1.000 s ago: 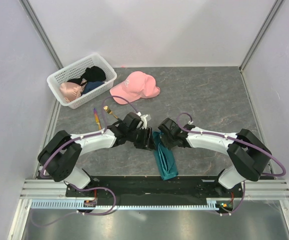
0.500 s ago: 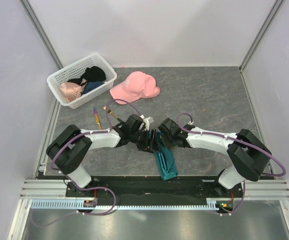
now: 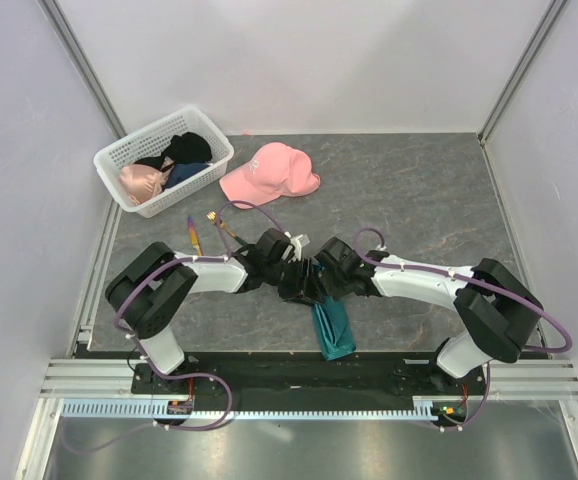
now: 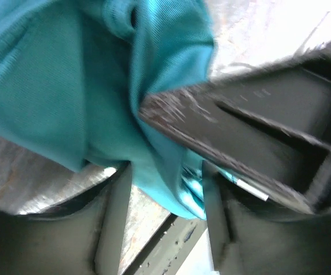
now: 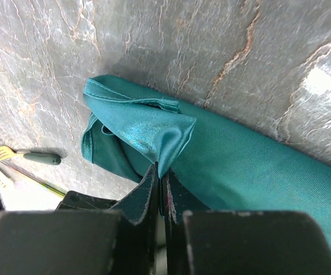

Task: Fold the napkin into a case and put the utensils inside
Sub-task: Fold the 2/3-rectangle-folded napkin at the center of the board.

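1. Two tools meet at the far end of the napkin [image 3: 331, 325], which lies as a narrow folded strip on the surface [image 3: 419, 190] between the arms.
2. At that end the right tool [image 5: 158, 177] is clamped on a raised peak of the cloth. The left tool [image 4: 165, 172] has its jaws apart, with a loose fold hanging between them unpinched.
3. The step looks like opening a mouth in the case. The right tool's pinch should be held firm and lifted so the layers part.
4. The left tool should close only once a single top layer sits between its jaws, not the whole bundle.
5. Soft, sheeny cloth will likely slip, so pull slowly or the strip may unfold.
6. The fork [image 3: 219, 225] and the purple-and-orange piece [image 3: 195, 236] lie well apart to the left, near the basket [image 3: 194, 183]. Aim the mouth that way.
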You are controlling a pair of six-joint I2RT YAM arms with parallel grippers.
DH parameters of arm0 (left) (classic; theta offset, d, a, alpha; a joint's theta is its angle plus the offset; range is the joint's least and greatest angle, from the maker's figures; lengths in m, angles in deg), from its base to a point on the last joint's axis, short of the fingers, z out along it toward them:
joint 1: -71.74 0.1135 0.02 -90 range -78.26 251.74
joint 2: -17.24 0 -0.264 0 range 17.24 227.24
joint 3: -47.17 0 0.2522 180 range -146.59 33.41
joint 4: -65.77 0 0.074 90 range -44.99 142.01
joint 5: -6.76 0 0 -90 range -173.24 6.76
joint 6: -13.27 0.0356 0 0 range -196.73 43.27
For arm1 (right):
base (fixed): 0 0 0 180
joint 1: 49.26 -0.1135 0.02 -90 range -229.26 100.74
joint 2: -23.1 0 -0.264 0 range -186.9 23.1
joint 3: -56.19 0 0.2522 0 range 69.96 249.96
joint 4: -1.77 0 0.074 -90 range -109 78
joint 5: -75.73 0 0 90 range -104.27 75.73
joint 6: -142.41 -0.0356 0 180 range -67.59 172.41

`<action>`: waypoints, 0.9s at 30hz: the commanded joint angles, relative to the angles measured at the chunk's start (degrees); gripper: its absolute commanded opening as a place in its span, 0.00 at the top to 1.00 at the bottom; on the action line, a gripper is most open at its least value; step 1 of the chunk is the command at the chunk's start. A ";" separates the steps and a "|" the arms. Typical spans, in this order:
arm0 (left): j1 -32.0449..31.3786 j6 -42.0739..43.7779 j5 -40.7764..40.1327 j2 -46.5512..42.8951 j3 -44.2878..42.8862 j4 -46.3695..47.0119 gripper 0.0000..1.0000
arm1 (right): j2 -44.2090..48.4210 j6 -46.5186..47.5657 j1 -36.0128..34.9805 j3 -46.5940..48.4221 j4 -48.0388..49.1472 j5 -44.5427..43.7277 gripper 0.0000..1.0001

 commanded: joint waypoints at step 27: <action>-0.46 0.50 0.03 1.23 -3.03 -2.76 0.90 | 4.29 51.18 8.82 6.36 -6.11 3.52 0.14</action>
